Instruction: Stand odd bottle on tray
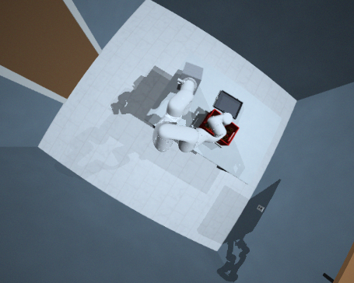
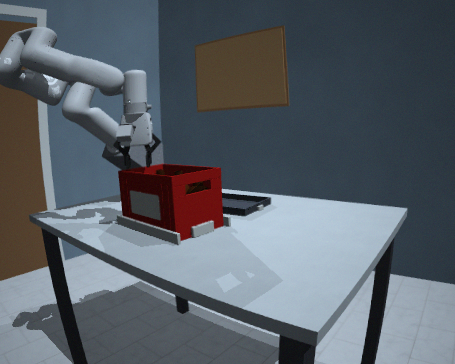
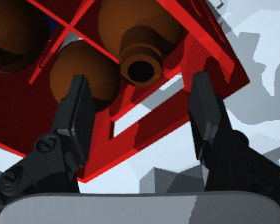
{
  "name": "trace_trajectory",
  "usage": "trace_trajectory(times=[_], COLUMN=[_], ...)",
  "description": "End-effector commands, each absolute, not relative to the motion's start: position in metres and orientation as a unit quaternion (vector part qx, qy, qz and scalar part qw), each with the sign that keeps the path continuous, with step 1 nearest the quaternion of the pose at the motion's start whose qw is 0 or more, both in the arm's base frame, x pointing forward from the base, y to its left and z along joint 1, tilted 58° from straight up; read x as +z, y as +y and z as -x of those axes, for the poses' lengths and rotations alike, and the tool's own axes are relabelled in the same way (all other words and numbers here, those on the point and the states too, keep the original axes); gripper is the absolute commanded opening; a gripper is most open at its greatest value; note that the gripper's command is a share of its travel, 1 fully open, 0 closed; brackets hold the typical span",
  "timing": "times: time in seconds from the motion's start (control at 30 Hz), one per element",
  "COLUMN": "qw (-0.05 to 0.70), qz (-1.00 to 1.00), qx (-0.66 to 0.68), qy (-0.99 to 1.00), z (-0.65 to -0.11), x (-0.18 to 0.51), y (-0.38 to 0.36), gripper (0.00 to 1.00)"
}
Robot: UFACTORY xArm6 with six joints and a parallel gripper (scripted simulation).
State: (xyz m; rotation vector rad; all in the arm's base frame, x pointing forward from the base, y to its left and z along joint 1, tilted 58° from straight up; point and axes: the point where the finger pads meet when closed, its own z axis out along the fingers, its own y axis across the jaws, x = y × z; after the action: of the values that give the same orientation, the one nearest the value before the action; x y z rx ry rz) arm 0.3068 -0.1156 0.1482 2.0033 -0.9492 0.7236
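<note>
end effector (image 2: 137, 165) (image 3: 140, 91) open, pointing down over one end of the red crate (image 1: 229, 141) (image 2: 197, 212) (image 3: 136, 146), its two black fingers well apart with nothing gripped between them. the wrist view shows a brown bottle (image 3: 141, 37) in the crate, its dark round mouth turned toward the camera and lying in the gap between the fingers as seen from there. a second brown bottle (image 3: 86, 72) shows beside it, partly behind one finger, and a third brown shape (image 3: 16, 37) is cut off by the frame edge. red dividers (image 3: 71, 27) run between them. which bottle has the odd neck, i can't tell from these views.

the crate sits level on the counter (image 1: 257, 128) (image 2: 295, 260), a pale panel (image 2: 145, 205) on its side and low grey strips (image 2: 147, 230) along its foot, with a short grey block (image 2: 203, 229) by the near end. just beside the crate lies the dark tray (image 1: 228, 103) (image 2: 242, 205), flat, no bottle standing on it. the white arm (image 1: 179, 133) (image 2: 75, 70) reaches across from its base side and bends down at the wrist above the crate.
</note>
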Motion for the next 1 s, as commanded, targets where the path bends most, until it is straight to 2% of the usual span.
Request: trace_trajectory(times=[0.0,0.97], qw=[0.393,0.393], qz=[-0.79,-0.79], qx=[0.286,0.286], qy=[-0.374,-0.374], z=[-0.308,-0.311], x=[0.149,0.138], y=[-0.115,-0.132], gripper=[0.65,0.65])
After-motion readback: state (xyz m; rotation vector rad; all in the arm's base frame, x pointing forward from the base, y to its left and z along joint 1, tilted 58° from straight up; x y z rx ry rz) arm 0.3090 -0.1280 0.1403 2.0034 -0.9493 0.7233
